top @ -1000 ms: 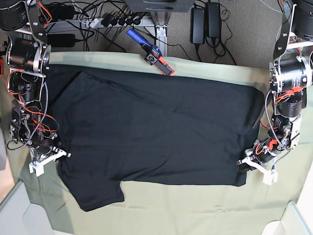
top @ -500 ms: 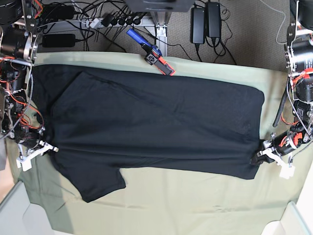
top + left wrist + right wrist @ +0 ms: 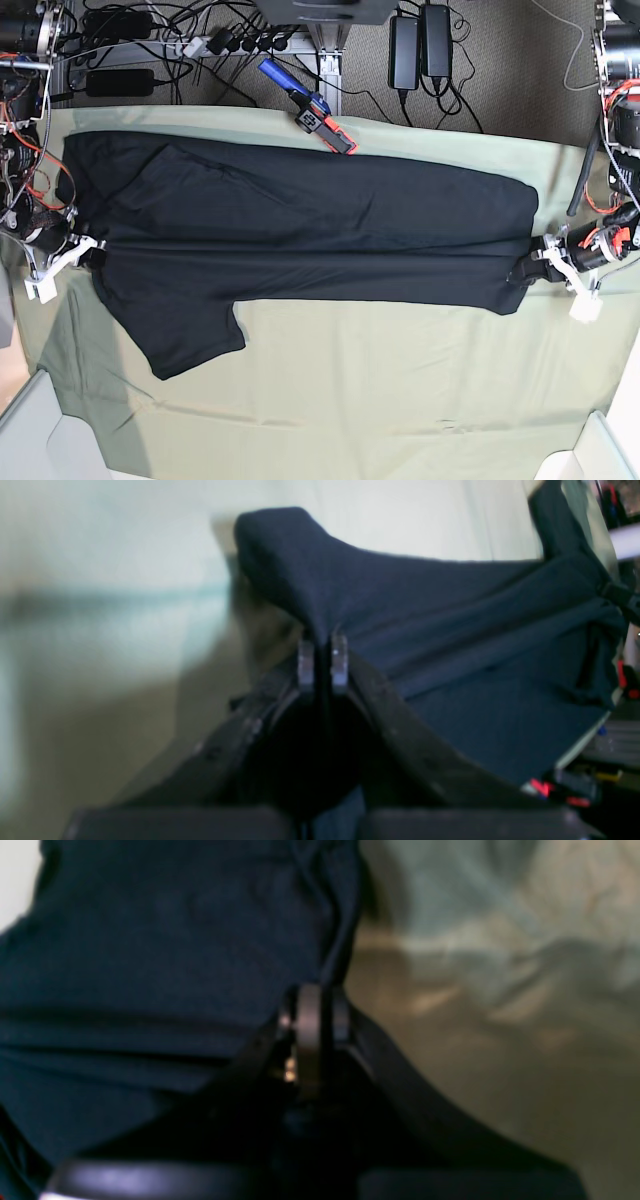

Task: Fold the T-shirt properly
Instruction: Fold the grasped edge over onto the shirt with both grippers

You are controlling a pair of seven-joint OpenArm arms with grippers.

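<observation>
**Shirt stretched between both arms**

Across the green-draped counter point(image 3: 330, 400) the black T-shirt point(image 3: 300, 240) lies with its long axis running 9 to 3 o'clock — one sleeve hanging toward 7. Left fingers point(image 3: 535, 268) are clenched on the 3 o'clock edge, right fingers point(image 3: 88, 250) on the 9 o'clock edge. Each pinch sits at mid-height, so the coming fold likely turns about this taut line — neither arm nearer.

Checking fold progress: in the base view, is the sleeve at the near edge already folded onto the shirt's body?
No. The T-shirt sleeve lies spread out on the green cloth.
</observation>
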